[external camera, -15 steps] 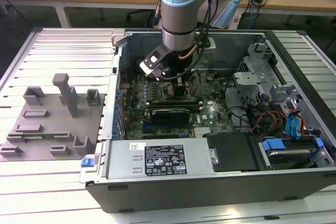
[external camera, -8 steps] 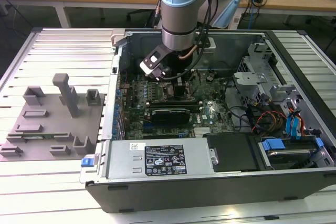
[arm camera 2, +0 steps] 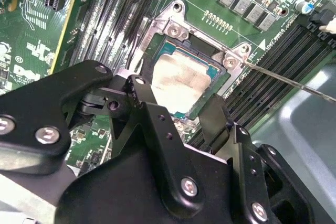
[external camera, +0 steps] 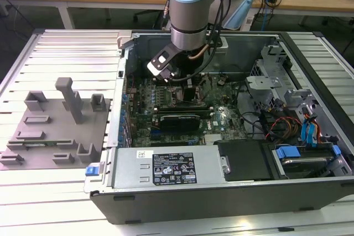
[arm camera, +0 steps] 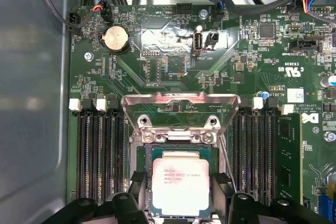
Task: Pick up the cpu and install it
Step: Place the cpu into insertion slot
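The cpu [arm camera: 180,182], a small square chip with a silvery top, lies flat in the black motherboard socket [arm camera: 142,153], whose metal frame [arm camera: 181,103] is swung open. My gripper [arm camera: 179,195] hangs straight over it, and its two black fingers [arm camera: 139,187] stand open beside two opposite edges of the chip. In the second wrist view the cpu [arm camera 2: 181,80] sits between the fingertips [arm camera 2: 137,90] of the gripper [arm camera 2: 176,100]. In the exterior view the arm's wrist and gripper [external camera: 185,84] reach down into the open computer case [external camera: 159,127].
Rows of memory slots [arm camera: 100,150] flank the socket on both sides. A thin metal lever [arm camera 2: 289,80] sticks out beside it. Cables [external camera: 276,122] and drive bays fill the case at the exterior view's right. A gray tray [external camera: 50,131] lies at that view's left.
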`<state>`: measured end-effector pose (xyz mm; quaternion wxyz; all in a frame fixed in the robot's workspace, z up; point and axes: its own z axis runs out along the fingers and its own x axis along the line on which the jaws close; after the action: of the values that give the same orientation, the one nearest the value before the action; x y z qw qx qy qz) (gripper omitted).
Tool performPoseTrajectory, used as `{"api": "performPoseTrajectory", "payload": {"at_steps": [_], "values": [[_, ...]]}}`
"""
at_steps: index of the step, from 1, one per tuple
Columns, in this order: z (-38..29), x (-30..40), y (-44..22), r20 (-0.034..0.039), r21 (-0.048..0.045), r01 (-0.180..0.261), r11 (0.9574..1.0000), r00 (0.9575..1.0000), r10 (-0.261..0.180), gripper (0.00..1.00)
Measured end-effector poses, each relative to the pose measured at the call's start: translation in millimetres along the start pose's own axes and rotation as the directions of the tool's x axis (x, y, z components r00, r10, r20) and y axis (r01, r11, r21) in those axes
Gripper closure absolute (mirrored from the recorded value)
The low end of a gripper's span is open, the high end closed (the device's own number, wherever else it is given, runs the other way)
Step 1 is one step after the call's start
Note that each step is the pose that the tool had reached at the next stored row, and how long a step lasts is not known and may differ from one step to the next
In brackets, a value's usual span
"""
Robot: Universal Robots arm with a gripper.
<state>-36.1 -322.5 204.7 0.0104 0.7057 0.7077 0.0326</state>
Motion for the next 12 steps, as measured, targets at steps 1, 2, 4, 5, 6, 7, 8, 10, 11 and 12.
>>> {"api": "performPoseTrajectory", "payload": {"at_steps": [1, 2, 4, 5, 6, 7, 8, 10, 11, 12], "values": [[0.0, 0.0, 0.0, 0.0000, 0.0000, 0.000, 1.0000, 1.0000, 0.000, 0.38], [0.0, 0.0, 0.0, 0.0003, 0.0001, 0.000, 1.0000, 1.0000, 0.000, 0.38], [0.0, 0.0, 0.0, 0.0004, 0.0003, 0.000, 1.0000, 1.0000, 0.000, 0.38], [0.0, 0.1, 0.0, 0.0004, 0.0002, 0.000, 1.0000, 1.0000, 0.000, 0.38], [0.0, 0.1, 0.0, 0.0003, 0.0002, 0.000, 1.0000, 1.0000, 0.000, 0.38], [0.0, 0.1, 0.0, 0.0003, 0.0002, 0.000, 1.0000, 1.0000, 0.000, 0.38], [0.0, 0.1, 0.0, 0.0004, 0.0002, 0.000, 1.0000, 1.0000, 0.000, 0.38], [0.0, 0.2, 0.0, 0.0003, 0.0002, 0.000, 1.0000, 1.0000, 0.000, 0.40], [0.0, 0.2, 0.0, 0.0003, 0.0002, 0.000, 1.0000, 1.0000, 0.000, 0.47], [0.0, 0.2, 0.0, 0.0003, 0.0002, 0.000, 1.0000, 1.0000, 0.000, 0.47]]}}
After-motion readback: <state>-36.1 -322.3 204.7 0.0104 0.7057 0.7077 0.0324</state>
